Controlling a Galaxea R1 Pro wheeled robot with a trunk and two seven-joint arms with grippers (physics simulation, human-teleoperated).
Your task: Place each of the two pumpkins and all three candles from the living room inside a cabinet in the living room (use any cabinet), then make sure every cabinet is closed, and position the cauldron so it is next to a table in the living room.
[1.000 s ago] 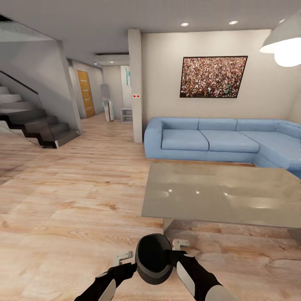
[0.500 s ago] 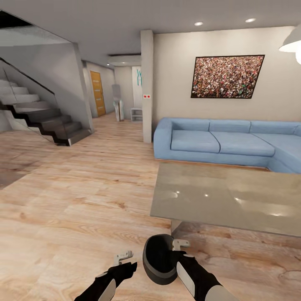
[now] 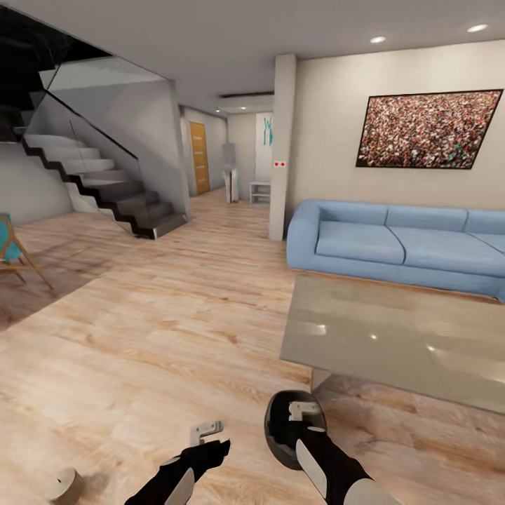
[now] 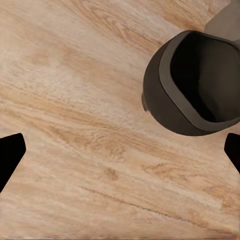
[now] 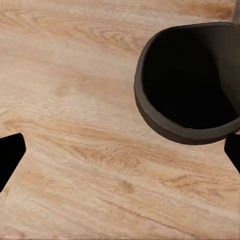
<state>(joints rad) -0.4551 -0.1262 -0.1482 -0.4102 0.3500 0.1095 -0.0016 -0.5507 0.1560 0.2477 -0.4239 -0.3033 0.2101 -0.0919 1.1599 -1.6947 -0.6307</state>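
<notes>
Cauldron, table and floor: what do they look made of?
Cauldron: dark, matte, probably metal or plastic; no shine. Table: grey-beige glossy slab, perhaps polished stone or glass; ceiling lights reflect in it. Floor: light wood planks with visible grain.

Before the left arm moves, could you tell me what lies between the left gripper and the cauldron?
Only bare wooden floor lies between the left gripper and the cauldron, as the head view shows.

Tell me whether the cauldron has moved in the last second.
No. The cauldron stays just off the table's near-left corner, as before; the whole view shifted, so the camera turned.
</notes>
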